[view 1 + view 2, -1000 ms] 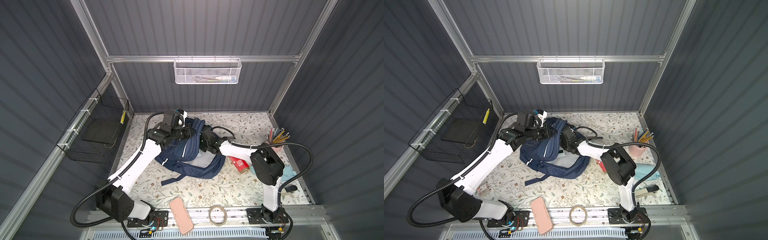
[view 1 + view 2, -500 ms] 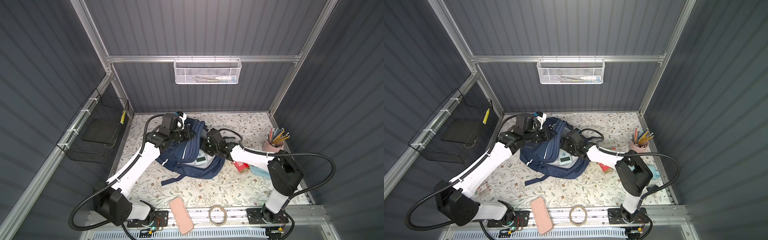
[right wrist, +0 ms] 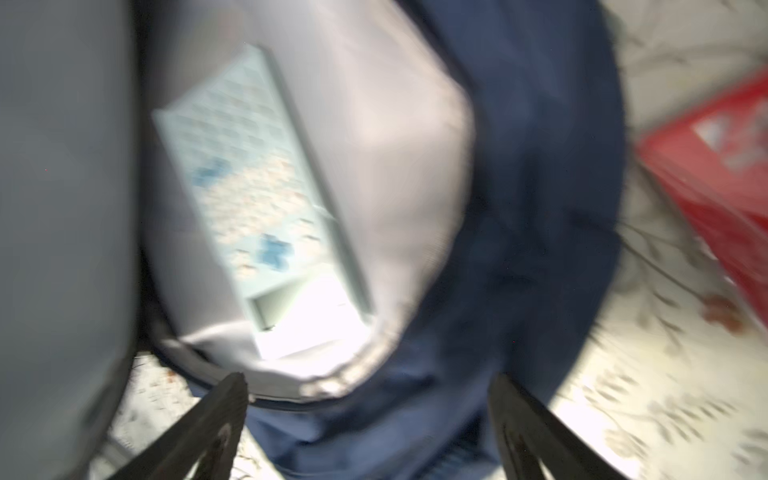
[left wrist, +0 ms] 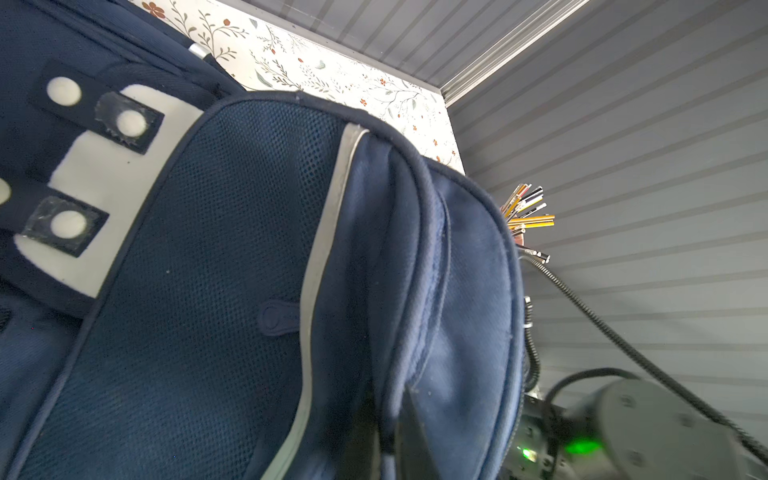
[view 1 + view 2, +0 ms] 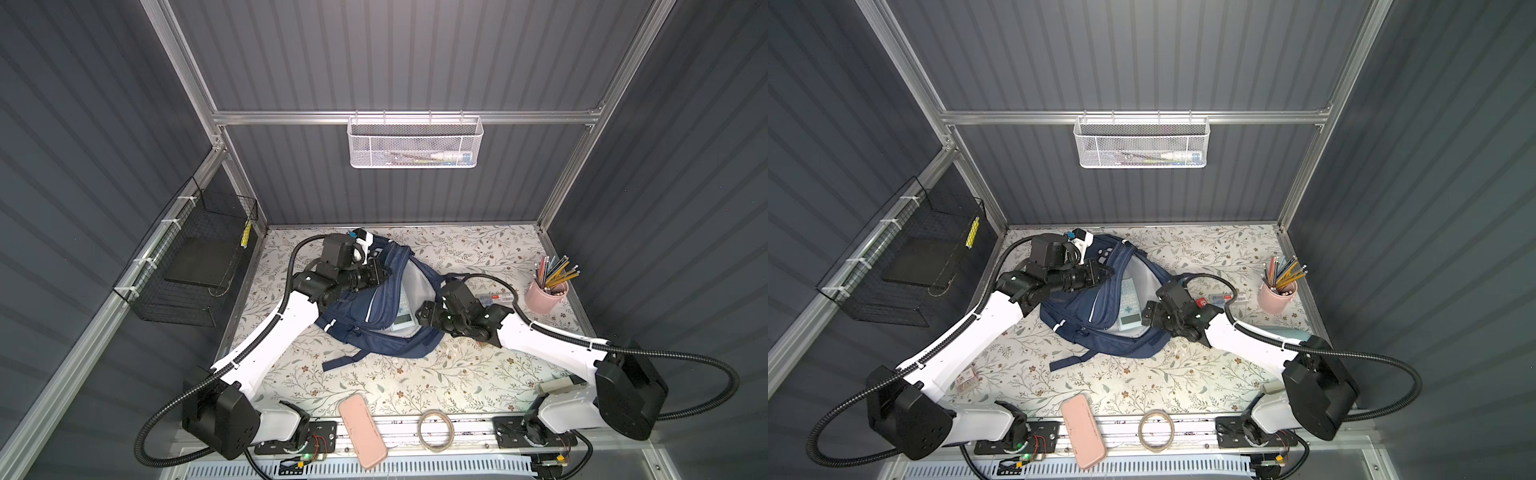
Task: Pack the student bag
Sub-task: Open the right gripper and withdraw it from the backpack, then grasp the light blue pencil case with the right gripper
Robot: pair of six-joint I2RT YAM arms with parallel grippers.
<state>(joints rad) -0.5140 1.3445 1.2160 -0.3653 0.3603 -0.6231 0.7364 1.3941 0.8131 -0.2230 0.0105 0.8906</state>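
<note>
The student bag lies on the floral bench, left of centre toward the far side. Its main compartment gapes so the pale grey lining shows. Flat on that lining lies a pale teal calculator, its display end toward the near mouth. The left pincer is clamped together on a fold of the bag's navy upper rim, at the far left of the opening. The right pincer has its fingers wide apart at the near-right edge of the mouth; whether it touches the fabric cannot be told. At the right, a pink cup holds coloured pencils. A white mesh basket on the far wall holds a few pens or markers. A black wire basket on the left wall holds a dark flat slab.
</note>
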